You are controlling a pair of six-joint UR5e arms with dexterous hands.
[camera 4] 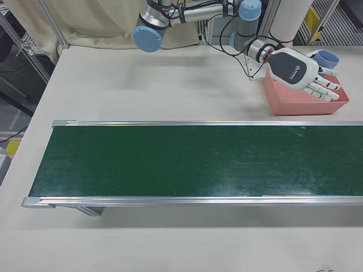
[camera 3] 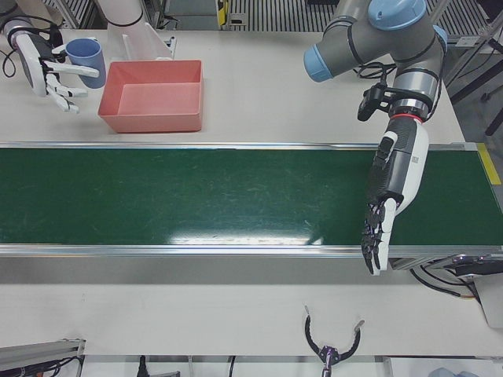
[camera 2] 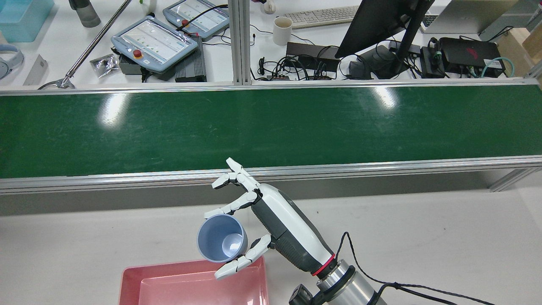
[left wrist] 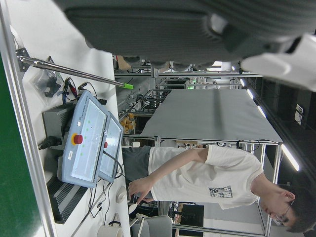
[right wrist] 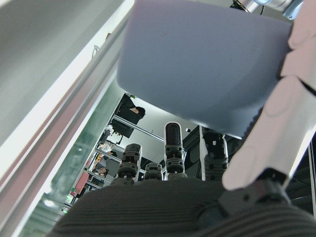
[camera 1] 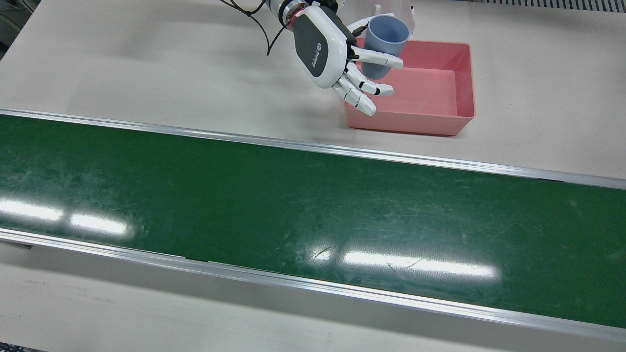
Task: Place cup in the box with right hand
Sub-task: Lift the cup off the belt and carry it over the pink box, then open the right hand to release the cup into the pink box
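My right hand [camera 1: 328, 53] is shut on a light blue cup [camera 1: 386, 45], pinched between the thumb and one finger while the other fingers stay spread. The cup [camera 2: 222, 243] is upright, mouth up, in the air over the pink box [camera 1: 430, 95] at the corner nearest the hand. The box [camera 2: 190, 284] looks empty. From the left-front, the cup [camera 3: 85, 56] hangs just beside the box [camera 3: 149, 98]. The right hand view is filled by the cup's wall [right wrist: 207, 64]. My left hand [camera 3: 391, 192] hangs open, fingers pointing out nearly level, over the conveyor's near edge, far from the box.
A long green conveyor belt [camera 1: 313, 210] with metal rails crosses the table in front of the box. Beyond it a desk holds teach pendants [camera 2: 154, 42], a white mug [camera 2: 282, 30], a monitor [camera 2: 381, 25] and cables. A person in a white shirt [left wrist: 207, 180] stands there.
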